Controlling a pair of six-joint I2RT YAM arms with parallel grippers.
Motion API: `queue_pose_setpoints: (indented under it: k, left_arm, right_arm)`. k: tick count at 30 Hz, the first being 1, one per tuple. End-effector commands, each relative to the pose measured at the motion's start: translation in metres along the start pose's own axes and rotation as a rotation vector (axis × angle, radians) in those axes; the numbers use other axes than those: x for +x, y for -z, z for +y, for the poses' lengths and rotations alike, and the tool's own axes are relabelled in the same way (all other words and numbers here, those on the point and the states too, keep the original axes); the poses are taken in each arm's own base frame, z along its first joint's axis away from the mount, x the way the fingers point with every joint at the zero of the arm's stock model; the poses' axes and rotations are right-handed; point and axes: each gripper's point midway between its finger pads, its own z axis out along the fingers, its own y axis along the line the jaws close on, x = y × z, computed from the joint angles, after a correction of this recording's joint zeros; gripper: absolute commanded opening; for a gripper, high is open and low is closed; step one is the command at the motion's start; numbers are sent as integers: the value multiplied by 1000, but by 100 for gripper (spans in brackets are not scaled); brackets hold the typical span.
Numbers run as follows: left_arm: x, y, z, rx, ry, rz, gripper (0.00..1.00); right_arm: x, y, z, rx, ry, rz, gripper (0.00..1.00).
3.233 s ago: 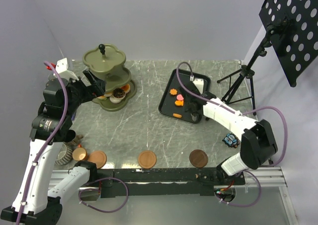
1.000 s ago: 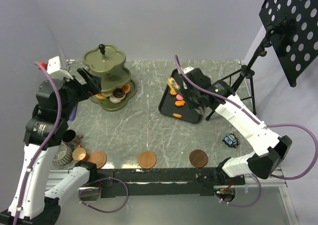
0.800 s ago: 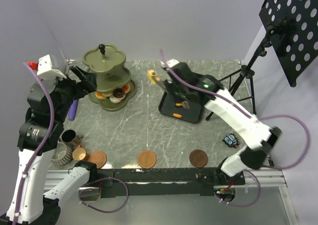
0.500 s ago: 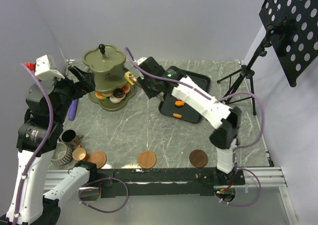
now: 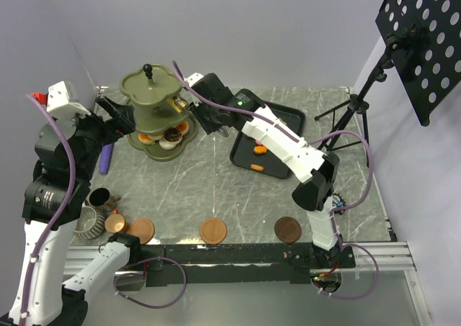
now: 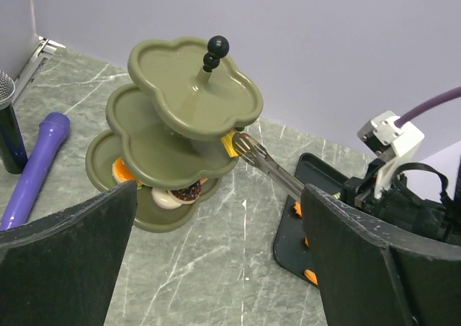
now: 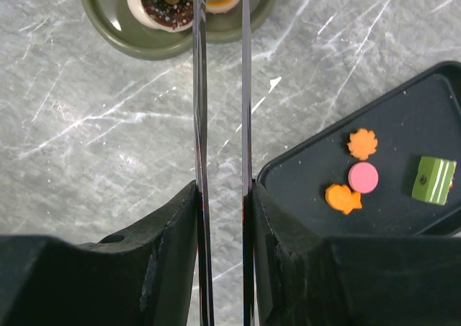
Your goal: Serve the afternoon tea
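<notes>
The right gripper [image 7: 222,196], clamping the tongs [image 6: 266,165], has swung from the black tray [image 5: 287,114] left to the olive stand [image 5: 148,88]. The tongs now hold a yellow pastry [image 6: 229,142] at its middle tier. The left gripper [image 5: 114,112] has backed off leftward.

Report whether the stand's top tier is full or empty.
Empty. In the left wrist view the top tier shows only bare olive-green surface around its black knob.

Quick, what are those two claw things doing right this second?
Left end effector: open, holding nothing.
Right end effector: closed on the metal tongs, which pinch a yellowish pastry.
</notes>
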Motion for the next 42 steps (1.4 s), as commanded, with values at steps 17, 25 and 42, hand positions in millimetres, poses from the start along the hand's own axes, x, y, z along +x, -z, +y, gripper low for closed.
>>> queue_pose_setpoints:
  k: [17,25,42]
  left_arm:
    - [-4,-3,-5,26,-11,-11,100]
    - [-2,-3,-2,16,-9,-10,100]
    - [3,-9,-2,15,-2,8,100]
  right_arm:
    - [-33,-1,0,8,17,-103,56]
    - [-41,41,-22,82,-33,-205,49]
    - [152,61,-154,338,-305,85,51]
